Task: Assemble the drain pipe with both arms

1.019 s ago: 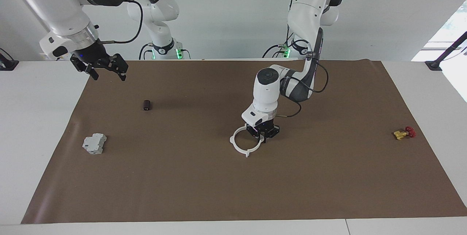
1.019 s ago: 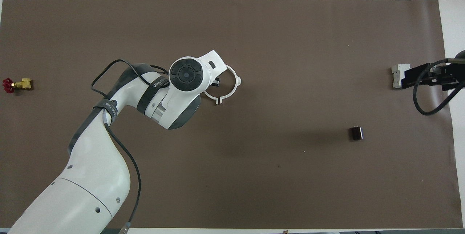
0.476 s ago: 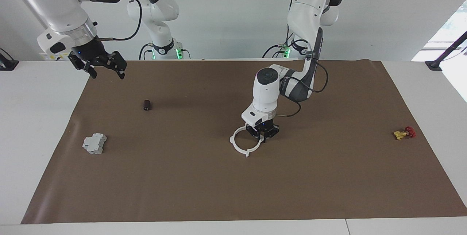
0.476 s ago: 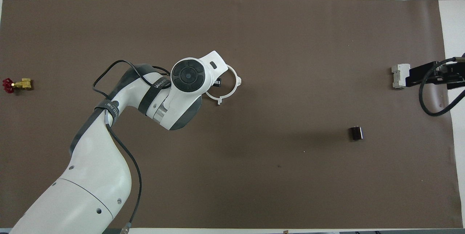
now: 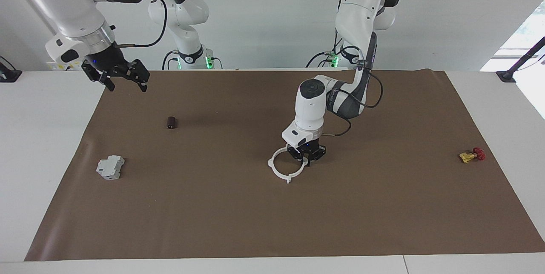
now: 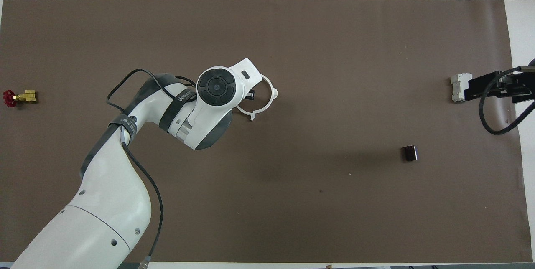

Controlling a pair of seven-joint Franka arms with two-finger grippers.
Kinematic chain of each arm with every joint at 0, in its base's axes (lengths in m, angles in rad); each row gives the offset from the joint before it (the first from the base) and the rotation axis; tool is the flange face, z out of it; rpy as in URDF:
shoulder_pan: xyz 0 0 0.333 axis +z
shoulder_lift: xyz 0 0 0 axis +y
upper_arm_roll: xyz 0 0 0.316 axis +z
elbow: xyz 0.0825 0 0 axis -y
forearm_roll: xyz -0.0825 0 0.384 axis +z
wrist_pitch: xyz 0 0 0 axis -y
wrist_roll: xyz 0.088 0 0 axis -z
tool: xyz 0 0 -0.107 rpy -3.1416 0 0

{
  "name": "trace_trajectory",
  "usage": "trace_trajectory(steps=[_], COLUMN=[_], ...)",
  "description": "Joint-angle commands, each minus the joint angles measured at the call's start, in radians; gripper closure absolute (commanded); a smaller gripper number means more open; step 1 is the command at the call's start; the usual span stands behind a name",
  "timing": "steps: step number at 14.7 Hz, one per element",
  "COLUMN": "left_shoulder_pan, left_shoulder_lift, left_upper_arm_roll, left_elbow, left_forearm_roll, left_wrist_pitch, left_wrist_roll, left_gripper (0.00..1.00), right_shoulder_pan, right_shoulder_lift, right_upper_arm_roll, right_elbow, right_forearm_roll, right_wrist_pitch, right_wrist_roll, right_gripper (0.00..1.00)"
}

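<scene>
The drain pipe is a thin white ring with small tabs, low over the middle of the brown mat. My left gripper points straight down and is shut on the ring's rim at the side toward the left arm's end. From overhead the left wrist covers that gripper, and only part of the ring shows. My right gripper hangs open and empty, high over the mat's corner near the right arm's base; in the overhead view the right gripper shows at the frame's edge.
A grey boxy block lies toward the right arm's end. A small dark cylinder lies nearer to the robots than the block. A yellow valve with a red knob sits toward the left arm's end.
The right arm has kept its open gripper almost still. The left gripper and the ring have barely moved.
</scene>
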Motion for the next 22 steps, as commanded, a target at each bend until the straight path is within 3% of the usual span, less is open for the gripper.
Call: trace_trajectory(steps=[1, 22], left_shoulder_pan=[-0.009, -0.006], left_shoulder_lift=[-0.019, -0.016], left_upper_arm_roll=[0.009, 0.009], left_elbow=[-0.031, -0.031], left_forearm_roll=[0.017, 0.017], left_wrist_pitch=[0.020, 0.055], left_wrist_roll=[-0.021, -0.013], left_gripper=[1.00, 1.00], right_shoulder_pan=[-0.007, -0.006], right_shoulder_lift=[-0.012, -0.012], right_upper_arm_roll=[0.001, 0.001], right_elbow=[-0.009, -0.009], right_forearm_roll=[0.006, 0.006], right_wrist_pitch=[-0.012, -0.012], right_wrist_roll=[-0.028, -0.028], right_gripper=[0.00, 0.00])
